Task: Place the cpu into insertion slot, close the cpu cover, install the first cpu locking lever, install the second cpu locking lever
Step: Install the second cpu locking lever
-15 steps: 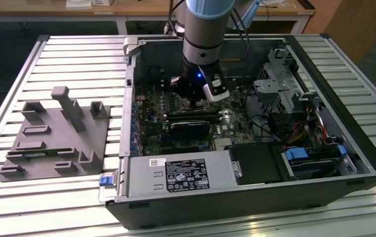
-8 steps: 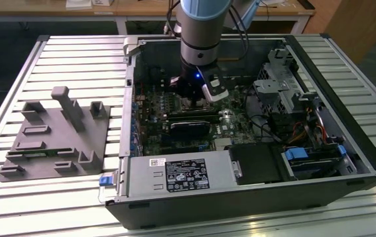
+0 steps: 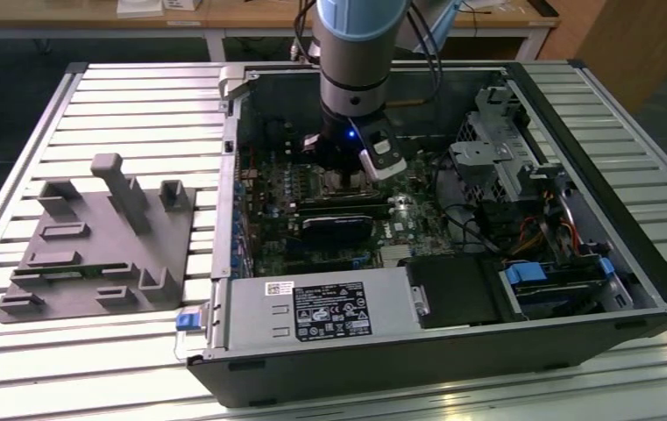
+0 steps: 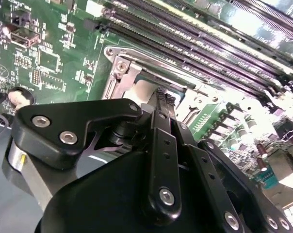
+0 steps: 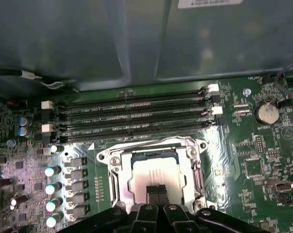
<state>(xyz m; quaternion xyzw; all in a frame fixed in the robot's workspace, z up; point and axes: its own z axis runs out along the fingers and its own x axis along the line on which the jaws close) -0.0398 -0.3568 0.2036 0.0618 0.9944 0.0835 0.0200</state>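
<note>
- End effector (image 5: 157, 190) had its fingertips pressed together, holding nothing, on the cpu (image 5: 154, 178).
- Seated in the insertion slot (image 5: 118, 180), the cpu lay framed by the cpu cover (image 5: 185, 145).
- Pressing off-centre could, I judged, tilt the chip and bend contacts.
- Beyond, the open computer case (image 3: 613, 263) sat on a slatted worktop (image 3: 99, 96).

Slatted metal table (image 3: 99, 96), exterior view.
Open computer case (image 3: 450, 368) at 3 o'clock; grey fixture block (image 3: 99, 254) at 9 o'clock.

Arm (image 3: 354, 53) reaches down into open computer case (image 3: 567, 351), gripper (image 3: 343, 175) low over green motherboard (image 3: 309, 250); grey fixture block (image 3: 94, 250) on table beside.
</note>
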